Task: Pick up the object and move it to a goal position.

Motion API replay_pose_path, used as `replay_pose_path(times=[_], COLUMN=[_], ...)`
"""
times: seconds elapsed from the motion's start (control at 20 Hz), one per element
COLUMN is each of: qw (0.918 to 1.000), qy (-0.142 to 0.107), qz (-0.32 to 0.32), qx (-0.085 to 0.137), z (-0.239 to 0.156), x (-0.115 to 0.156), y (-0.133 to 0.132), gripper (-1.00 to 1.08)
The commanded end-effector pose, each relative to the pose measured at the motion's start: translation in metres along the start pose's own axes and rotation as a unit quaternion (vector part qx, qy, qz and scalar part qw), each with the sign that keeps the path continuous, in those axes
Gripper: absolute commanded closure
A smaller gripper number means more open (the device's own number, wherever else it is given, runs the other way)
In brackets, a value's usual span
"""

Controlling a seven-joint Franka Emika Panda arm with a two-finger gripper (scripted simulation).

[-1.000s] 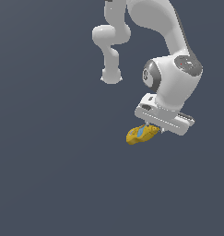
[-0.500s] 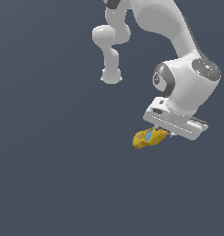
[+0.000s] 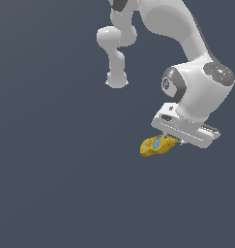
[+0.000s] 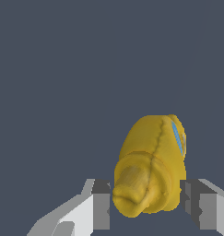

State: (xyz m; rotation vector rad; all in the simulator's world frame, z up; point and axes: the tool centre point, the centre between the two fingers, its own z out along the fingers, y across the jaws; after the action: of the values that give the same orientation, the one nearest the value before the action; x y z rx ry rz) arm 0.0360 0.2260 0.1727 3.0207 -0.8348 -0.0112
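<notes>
While the yellow squeeze bottle [image 3: 158, 145] lies on its side, jutting toward the exterior view's left from beneath the white arm [image 3: 196, 92], the gripper [image 4: 147, 205] sits at its cap end. In the wrist view the fingers [image 4: 100, 207] flank the bottle's cap with small gaps showing, so whether they clamp it I cannot tell.

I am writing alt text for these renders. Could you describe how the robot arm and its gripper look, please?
The white, glossy robot arm is built of rounded segments with dark grey bands at the joints. A round grey cap with small dots tops the wrist, and a circular emblem marks its side. The gripper has a white, boxy body; its fingers are light grey with darker grey pads. No cables are visible.
</notes>
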Motion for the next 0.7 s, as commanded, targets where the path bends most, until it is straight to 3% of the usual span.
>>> replay_pose_path(times=[0.0, 0.65], qw=[1.0, 1.0], qy=[0.0, 0.0], qz=[-0.001, -0.001], qx=[0.001, 0.001], z=[-0.001, -0.006], x=[-0.001, -0.003], y=[-0.003, -0.043], gripper=[1.08, 1.08])
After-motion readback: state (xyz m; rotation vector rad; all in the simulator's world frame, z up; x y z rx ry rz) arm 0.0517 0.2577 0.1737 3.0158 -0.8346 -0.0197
